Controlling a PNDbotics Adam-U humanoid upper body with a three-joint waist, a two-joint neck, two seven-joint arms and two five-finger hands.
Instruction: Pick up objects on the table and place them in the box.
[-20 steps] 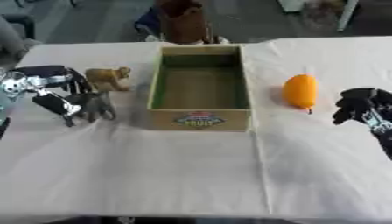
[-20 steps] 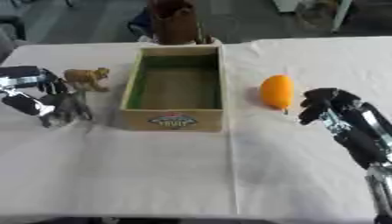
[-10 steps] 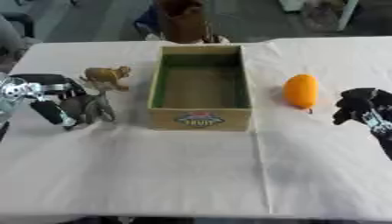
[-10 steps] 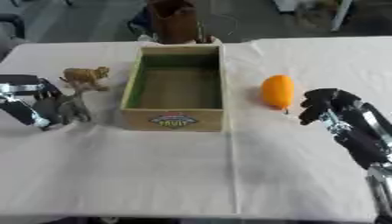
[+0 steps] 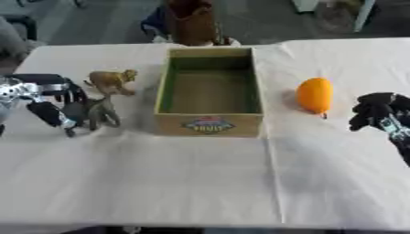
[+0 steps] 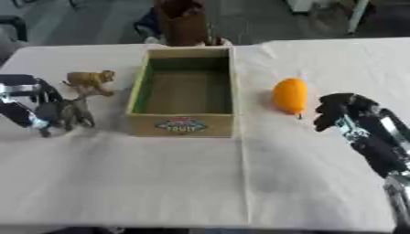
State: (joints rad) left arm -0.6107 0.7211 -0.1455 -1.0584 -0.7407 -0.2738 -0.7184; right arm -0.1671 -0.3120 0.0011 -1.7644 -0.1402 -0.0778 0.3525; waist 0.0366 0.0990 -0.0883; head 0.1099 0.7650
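An open green-and-tan cardboard box (image 5: 210,122) stands mid-table with nothing visible inside. Left of it a small tan animal figure (image 5: 112,80) stands upright. Just in front of that stands a grey animal figure (image 5: 96,113), with my left hand (image 5: 46,97) at its rear, fingers curled over its back and thumb below. An orange oval fruit (image 5: 315,94) lies to the right of the box. My right hand (image 6: 346,114) hovers a little right of the fruit and nearer than it, fingers curled, holding nothing and not touching the fruit.
A white cloth (image 5: 200,178) covers the table, with wide bare room in front of the box. A brown object (image 5: 191,20) stands past the far edge behind the box. The table's front edge runs along the bottom.
My left hand has dropped slightly and shifted a little left at the grey figure. The box, fruit and right hand have stayed put.
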